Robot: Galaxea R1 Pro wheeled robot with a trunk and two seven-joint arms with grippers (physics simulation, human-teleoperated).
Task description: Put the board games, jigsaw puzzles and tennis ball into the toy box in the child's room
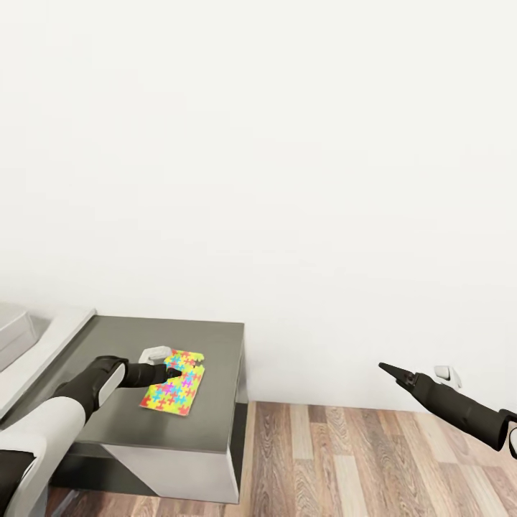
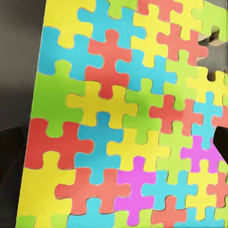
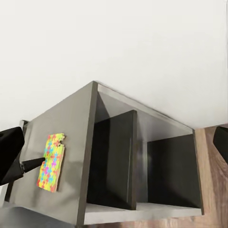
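Resting flat on the dark-grey cabinet top (image 1: pixel 215 424), a jigsaw puzzle (image 1: pixel 172 391) of bright interlocking pieces lies just ahead of the left gripper (image 1: pixel 171 371), whose grip cannot be told. Well apart, the right gripper (image 1: pixel 388 370), fingers spread wide, hangs over wood-plank floor (image 1: pixel 345 467) before a white wall (image 1: pixel 287 179).

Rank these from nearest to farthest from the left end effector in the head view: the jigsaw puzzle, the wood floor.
1. Jigsaw puzzle: on the dark grey cabinet top, right at the left end effector.
2. Wood floor: below and to the cabinet's right.
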